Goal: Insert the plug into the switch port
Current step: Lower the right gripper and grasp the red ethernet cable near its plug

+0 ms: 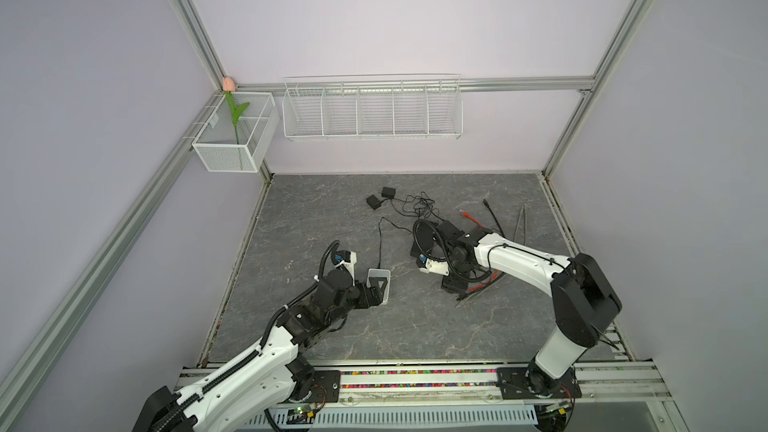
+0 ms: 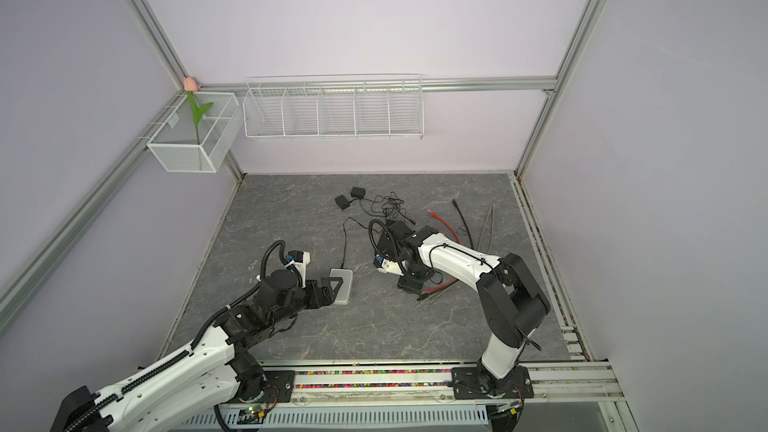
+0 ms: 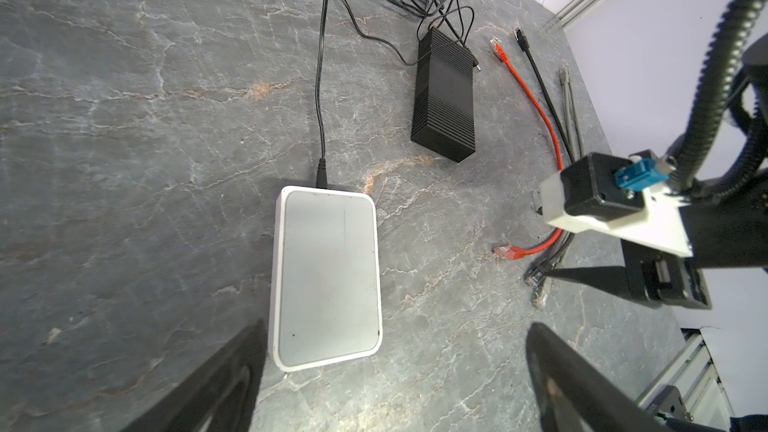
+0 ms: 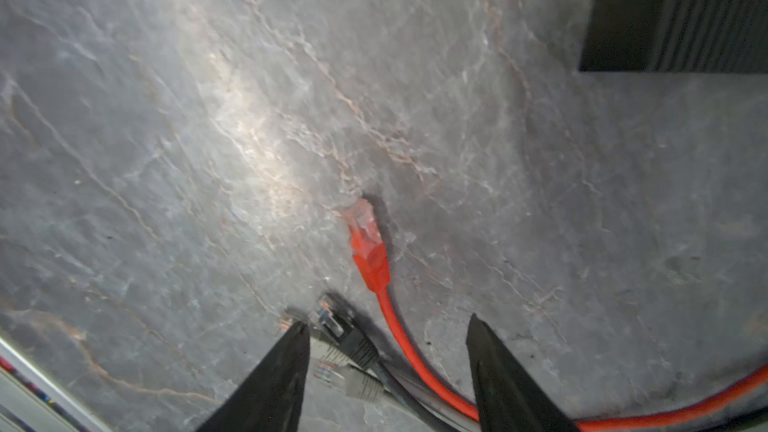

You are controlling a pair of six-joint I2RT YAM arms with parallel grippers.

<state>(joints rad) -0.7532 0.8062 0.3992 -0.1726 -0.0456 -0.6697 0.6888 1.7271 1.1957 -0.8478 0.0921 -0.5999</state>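
The switch, a flat white box (image 3: 326, 276), lies on the grey slab with a thin black cord (image 3: 320, 76) plugged into one end; its ports do not show. My left gripper (image 3: 397, 326) hovers open just above it, and both top views show this pair (image 1: 376, 288) (image 2: 332, 288). My right gripper (image 4: 388, 322) is down at a bundle of network cables, fingers apart. The red cable (image 4: 399, 338), a black plug (image 4: 332, 320) and grey plugs (image 4: 332, 371) lie between them. The red plug (image 4: 365, 234) rests on the slab just ahead of the fingertips.
A black ribbed box (image 3: 444, 97) lies beside the right arm. Two small black adapters (image 1: 388, 192) with tangled cords (image 1: 419, 205) sit toward the back. The cables' far ends (image 1: 462, 213) fan out at the right. White wire baskets (image 1: 372, 110) hang on the back wall.
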